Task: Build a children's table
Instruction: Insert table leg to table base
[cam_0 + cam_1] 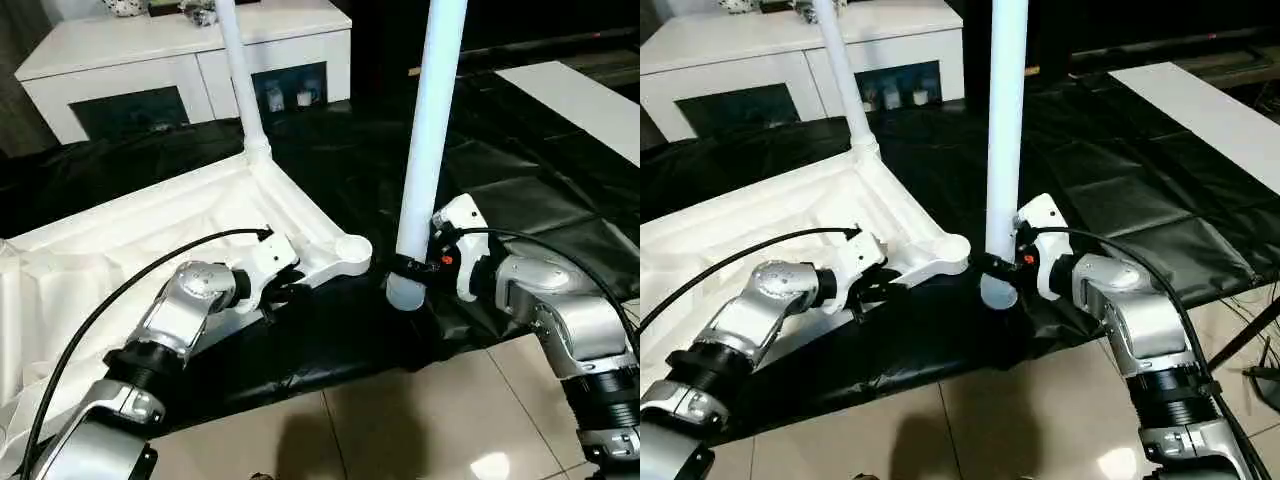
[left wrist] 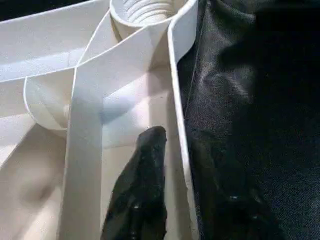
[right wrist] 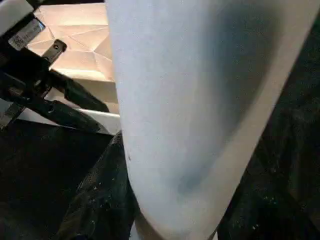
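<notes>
- The right gripper (image 1: 412, 268) is clenched around the lower end of a white tapered leg (image 1: 428, 140), holding it upright just beside the tabletop's near corner socket (image 1: 353, 250); my guess is that it is staged there for seating.
- The left gripper (image 1: 283, 290) straddles the tabletop's raised rim (image 2: 178, 105), one black finger (image 2: 142, 190) inside and the other outside. The fingers sit close about the rim, probably to steady it; whether they pinch it I cannot tell.
- The white tabletop (image 1: 150, 230) lies underside-up on the black-covered work table (image 1: 520, 200), sockets facing up.
- Another leg (image 1: 240, 80) already stands in the far corner socket.
- A white cabinet (image 1: 150, 60) stands behind.
</notes>
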Motion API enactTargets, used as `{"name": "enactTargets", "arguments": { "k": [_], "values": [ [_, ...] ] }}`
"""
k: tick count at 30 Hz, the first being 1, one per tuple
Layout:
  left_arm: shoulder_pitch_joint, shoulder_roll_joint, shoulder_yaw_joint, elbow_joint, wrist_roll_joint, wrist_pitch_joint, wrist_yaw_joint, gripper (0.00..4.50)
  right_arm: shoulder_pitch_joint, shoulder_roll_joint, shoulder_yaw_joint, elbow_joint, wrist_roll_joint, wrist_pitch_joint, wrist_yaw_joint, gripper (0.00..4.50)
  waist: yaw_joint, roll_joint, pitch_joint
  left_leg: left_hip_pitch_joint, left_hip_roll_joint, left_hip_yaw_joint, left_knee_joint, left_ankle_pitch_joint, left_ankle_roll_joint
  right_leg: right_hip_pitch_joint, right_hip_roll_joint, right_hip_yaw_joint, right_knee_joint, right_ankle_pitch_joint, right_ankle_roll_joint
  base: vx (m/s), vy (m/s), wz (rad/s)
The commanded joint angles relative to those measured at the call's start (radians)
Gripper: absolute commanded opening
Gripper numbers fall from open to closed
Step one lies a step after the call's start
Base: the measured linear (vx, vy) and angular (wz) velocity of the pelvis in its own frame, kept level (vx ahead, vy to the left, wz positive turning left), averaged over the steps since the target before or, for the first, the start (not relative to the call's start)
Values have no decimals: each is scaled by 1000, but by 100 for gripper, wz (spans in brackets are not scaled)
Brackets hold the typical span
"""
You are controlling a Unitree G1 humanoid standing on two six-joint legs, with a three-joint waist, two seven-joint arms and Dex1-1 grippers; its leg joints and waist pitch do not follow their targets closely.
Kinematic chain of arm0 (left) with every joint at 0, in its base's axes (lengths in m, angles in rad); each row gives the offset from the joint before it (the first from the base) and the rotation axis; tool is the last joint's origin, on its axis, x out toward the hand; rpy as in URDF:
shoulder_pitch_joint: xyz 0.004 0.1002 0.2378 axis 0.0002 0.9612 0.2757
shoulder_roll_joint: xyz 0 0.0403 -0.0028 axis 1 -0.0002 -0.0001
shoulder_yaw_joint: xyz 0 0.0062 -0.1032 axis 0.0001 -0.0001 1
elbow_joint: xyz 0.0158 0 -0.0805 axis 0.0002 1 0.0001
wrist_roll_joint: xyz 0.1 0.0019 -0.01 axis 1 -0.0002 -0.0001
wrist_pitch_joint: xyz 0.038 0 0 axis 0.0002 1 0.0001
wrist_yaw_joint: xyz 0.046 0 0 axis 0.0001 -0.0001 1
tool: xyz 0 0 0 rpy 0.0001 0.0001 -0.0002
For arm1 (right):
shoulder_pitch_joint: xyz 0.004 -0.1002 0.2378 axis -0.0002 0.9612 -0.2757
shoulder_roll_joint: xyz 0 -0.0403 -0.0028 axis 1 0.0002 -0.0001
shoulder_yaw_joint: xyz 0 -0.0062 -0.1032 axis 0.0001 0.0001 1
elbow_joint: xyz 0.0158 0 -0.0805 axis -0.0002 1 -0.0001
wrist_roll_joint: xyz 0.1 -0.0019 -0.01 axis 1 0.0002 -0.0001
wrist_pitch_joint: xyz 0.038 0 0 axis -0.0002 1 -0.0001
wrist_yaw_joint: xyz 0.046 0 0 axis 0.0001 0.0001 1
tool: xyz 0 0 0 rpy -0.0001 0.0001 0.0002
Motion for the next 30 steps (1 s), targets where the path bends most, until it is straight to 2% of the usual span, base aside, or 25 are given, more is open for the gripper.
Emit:
{"name": "enactTargets", "arguments": {
  "k": [1,4,7,11,12,14,15,16,17,18,19,21,24,29,30],
  "values": [
    [2,9,-11,30,10,14,-6,66,-26,-2,-7,2,6,-7,5,183,3,-21,-71,17,24,-7,-75,-174,46,49,-42,28,-70,-156,-239,0,0,0],
    [-2,7,-3,36,0,3,-16,42,-27,-2,-14,2,7,-10,3,183,3,-20,-71,17,24,-8,-76,-177,44,49,-42,28,-71,-161,-239,0,0,0],
    [10,7,-12,36,-4,-24,-26,23,-43,18,-50,17,23,-15,-26,183,2,-20,-72,18,24,-7,-76,-180,42,48,-42,28,-71,-161,-240,0,0,0],
    [77,11,-46,-53,-32,-87,-118,1,-93,60,-142,45,120,36,-40,183,-2,-20,-74,13,25,-10,-77,-166,51,53,-44,28,-66,-132,-246,0,0,0],
    [107,15,-67,-109,-40,-73,-150,1,-104,53,-155,65,148,58,-9,183,-1,-22,-75,18,26,-7,-75,-156,58,49,-42,28,-66,-123,-249,0,0,0],
    [123,17,-78,-142,-42,-63,-162,0,-109,44,-156,79,166,75,26,183,3,-19,-75,21,30,-5,-75,-151,68,48,-44,28,-67,-126,-256,0,0,0],
    [127,18,-82,-150,-41,-59,-162,0,-109,40,-154,85,172,81,41,183,14,-20,-73,24,30,-1,-75,-155,65,44,-42,29,-70,-152,-249,0,0,0],
    [129,17,-83,-159,-41,-55,-161,0,-111,35,-148,94,174,88,58,183,18,-25,-74,25,30,0,-74,-150,65,44,-42,30,-69,-154,-247,0,0,0],
    [129,17,-83,-159,-41,-55,-161,0,-111,35,-148,94,174,88,58,183,23,-22,-74,24,30,-1,-75,-145,61,43,-41,29,-67,-156,-245,0,0,0],
    [131,16,-84,-166,-42,-48,-162,0,-112,32,-143,101,178,95,75,183,23,-22,-73,23,29,-1,-75,-145,57,44,-41,29,-67,-160,-243,0,0,0],
    [135,18,-88,-180,-44,-41,-168,0,-123,36,-134,126,186,110,104,183,23,-33,-73,23,29,0,-76,-151,53,44,-40,30,-69,-172,-238,0,0,0],
    [136,18,-87,-182,-43,-42,-166,0,-127,38,-130,136,187,113,111,183,24,-28,-73,21,29,-1,-77,-150,51,44,-42,30,-67,-180,-235,0,0,0],
    [142,20,-81,-195,-35,-37,-160,0,-151,46,-112,182,188,119,127,183,24,-32,-75,21,28,1,-75,-143,50,43,-43,31,-67,-185,-233,0,0,0],
    [140,30,-80,-201,-36,-33,-163,0,-189,69,-94,286,148,63,129,183,23,-31,-75,21,27,1,-73,-131,52,41,-42,30,-66,-178,-236,0,0,0],
    [142,34,-79,-206,-38,-29,-166,0,-208,86,-93,341,130,32,118,183,22,-30,-75,20,27,2,-74,-131,52,40,-42,30,-66,-175,-238,0,0,0]
  ]
}}
